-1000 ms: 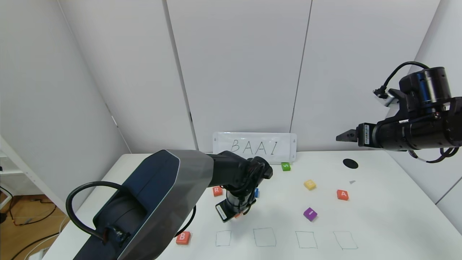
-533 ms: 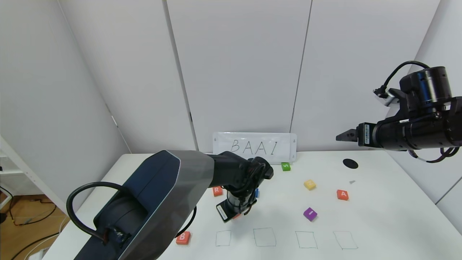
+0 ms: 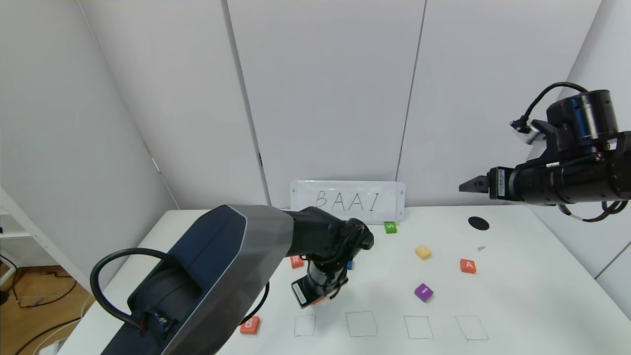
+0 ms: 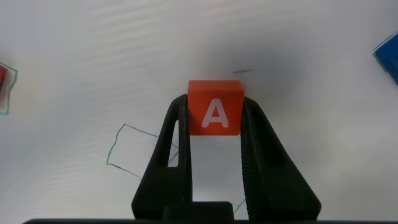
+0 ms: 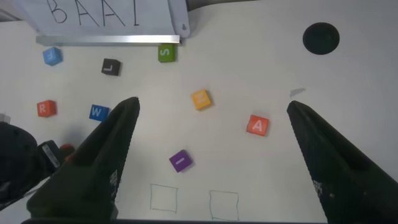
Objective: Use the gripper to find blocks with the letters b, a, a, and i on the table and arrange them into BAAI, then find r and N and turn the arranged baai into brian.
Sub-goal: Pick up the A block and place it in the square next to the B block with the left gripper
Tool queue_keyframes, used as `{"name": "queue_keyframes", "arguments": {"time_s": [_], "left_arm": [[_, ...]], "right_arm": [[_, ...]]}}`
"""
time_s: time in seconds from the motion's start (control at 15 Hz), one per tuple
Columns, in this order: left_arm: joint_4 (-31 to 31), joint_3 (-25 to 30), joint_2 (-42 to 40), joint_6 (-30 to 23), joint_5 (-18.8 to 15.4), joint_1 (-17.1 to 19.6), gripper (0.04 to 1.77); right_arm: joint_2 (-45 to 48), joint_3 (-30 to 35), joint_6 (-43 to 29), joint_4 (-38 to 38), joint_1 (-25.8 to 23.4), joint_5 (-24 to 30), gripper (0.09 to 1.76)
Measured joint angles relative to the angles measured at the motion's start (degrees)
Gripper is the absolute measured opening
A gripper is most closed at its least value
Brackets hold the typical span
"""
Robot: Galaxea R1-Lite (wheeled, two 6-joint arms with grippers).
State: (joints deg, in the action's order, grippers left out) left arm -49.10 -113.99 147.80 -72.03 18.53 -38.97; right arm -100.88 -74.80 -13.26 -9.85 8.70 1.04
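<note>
My left gripper [image 4: 214, 121] is shut on an orange-red A block [image 4: 214, 114], low over the table [image 3: 517, 296] behind the leftmost pen-drawn square [image 3: 305, 325]; only an orange sliver of the block [image 3: 318, 300] shows in the head view. The B block [image 3: 250, 324] lies left of that square. The second A [image 3: 468, 266] and the purple I [image 3: 423, 292] lie to the right, the R [image 3: 296, 261] behind my left wrist. My right gripper [image 3: 463, 187] hangs open, high over the back right, empty. The N is out of view.
A BAAI sign [image 3: 347, 200] stands at the back. Green S [image 3: 390, 227], yellow [image 3: 423, 252], blue W [image 5: 97, 112], black L [image 5: 111, 67] and another blue block [image 5: 53, 56] lie about. Several drawn squares [image 3: 361, 324] line the front; a black spot [image 3: 478, 223] marks the back right.
My left gripper has closed on the A block and shifted slightly toward the front with it. The right arm has stayed put.
</note>
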Motion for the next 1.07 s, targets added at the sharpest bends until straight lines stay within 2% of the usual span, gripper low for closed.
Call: {"name": "queue_keyframes", "arguments": {"time_s": [0.13,0.47,0.67,0.87,1.07], "left_arm": [[-0.44,0.49,-0.66,1.10,1.23,-0.05,0.51],[-3.55,1.51,-3.94,3.45,1.21,-0.63,0.51],[-2.10,5.14,-7.30,6.49,1.10,-0.57,0.51],[3.40,11.96,-11.42,9.96,1.08,-0.57,0.51],[16.26,24.53,-16.92,16.47,0.87,-0.50,0.51]], "right_arm": [[0.02,0.00,-0.01,0.00,-0.05,-0.02,1.71],[0.52,-0.04,0.00,0.00,-0.17,0.00,1.71],[0.79,-0.06,-0.01,0.02,-0.30,0.00,1.71],[1.10,-0.09,-0.04,0.02,-0.50,0.02,1.71],[1.27,-0.09,-0.01,0.00,-0.50,0.05,1.71]]}}
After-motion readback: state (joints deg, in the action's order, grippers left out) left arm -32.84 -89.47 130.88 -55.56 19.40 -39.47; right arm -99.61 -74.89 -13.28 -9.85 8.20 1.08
